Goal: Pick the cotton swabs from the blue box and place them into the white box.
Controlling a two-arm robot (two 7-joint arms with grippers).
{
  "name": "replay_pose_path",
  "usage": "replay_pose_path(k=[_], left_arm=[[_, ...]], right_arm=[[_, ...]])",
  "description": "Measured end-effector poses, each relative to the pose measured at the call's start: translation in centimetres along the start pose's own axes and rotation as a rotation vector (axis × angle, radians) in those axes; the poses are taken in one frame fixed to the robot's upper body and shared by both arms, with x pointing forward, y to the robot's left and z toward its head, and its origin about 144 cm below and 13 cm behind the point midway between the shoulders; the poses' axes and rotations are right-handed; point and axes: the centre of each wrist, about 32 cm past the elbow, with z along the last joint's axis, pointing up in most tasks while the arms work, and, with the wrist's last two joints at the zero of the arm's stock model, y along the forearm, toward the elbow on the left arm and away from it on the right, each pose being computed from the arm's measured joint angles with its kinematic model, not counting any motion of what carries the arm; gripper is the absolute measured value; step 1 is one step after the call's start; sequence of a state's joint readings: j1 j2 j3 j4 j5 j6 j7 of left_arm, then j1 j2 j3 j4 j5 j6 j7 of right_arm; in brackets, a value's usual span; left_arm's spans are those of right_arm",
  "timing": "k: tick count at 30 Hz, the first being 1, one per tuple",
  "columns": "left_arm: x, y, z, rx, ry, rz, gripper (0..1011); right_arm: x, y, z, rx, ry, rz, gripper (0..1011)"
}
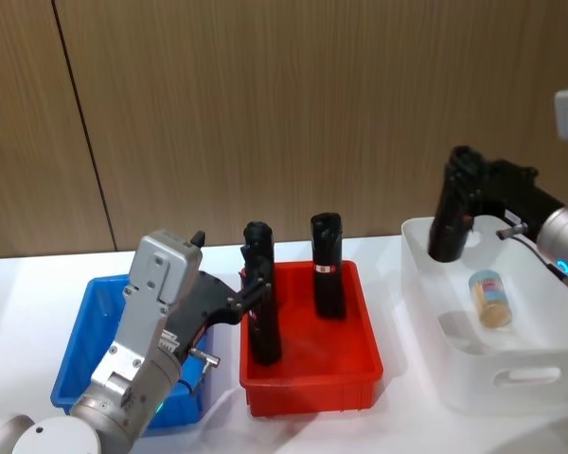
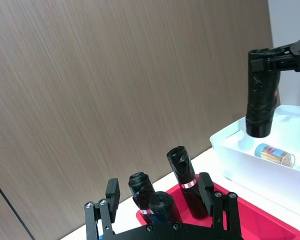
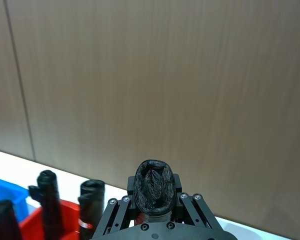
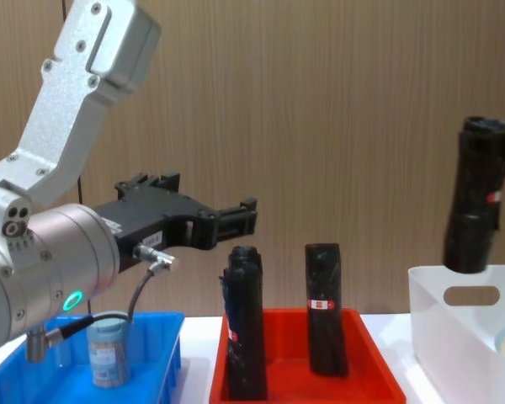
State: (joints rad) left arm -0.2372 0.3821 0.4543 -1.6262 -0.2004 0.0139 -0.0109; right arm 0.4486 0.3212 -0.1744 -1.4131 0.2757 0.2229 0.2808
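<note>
One cotton swabs jar point(image 4: 108, 352) stands in the blue box point(image 4: 34, 370), below my left arm. Another cotton swabs jar point(image 1: 490, 298) lies on its side in the white box point(image 1: 511, 378); the left wrist view shows it too point(image 2: 275, 154). My left gripper point(image 1: 229, 270) hovers open and empty over the blue box's right side, beside the red tray. My right gripper point(image 1: 466, 180) is shut on a black roll point(image 1: 450, 227), held upright above the white box's back left corner.
A red tray point(image 1: 312, 388) sits between the two boxes with three black rolls point(image 1: 262, 303) point(image 1: 328, 265) standing upright in it. The nearest roll stands close to my left fingertips. A wooden wall runs behind the table.
</note>
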Motion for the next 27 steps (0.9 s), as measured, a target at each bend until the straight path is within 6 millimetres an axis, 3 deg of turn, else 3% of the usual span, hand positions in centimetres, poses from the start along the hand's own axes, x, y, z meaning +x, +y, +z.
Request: replay_pose_path(k=[12,27], left_arm=[[0.0,0.0,0.0,0.0,0.0,0.0,1004],[0.0,0.0,0.0,0.0,0.0,0.0,1004]], right_arm=[[1.4,-0.7,-1.8,-0.064,-0.024,-0.052,365],[1.7,-1.2,-3.9,-0.143,-0.02,-0.035,390]])
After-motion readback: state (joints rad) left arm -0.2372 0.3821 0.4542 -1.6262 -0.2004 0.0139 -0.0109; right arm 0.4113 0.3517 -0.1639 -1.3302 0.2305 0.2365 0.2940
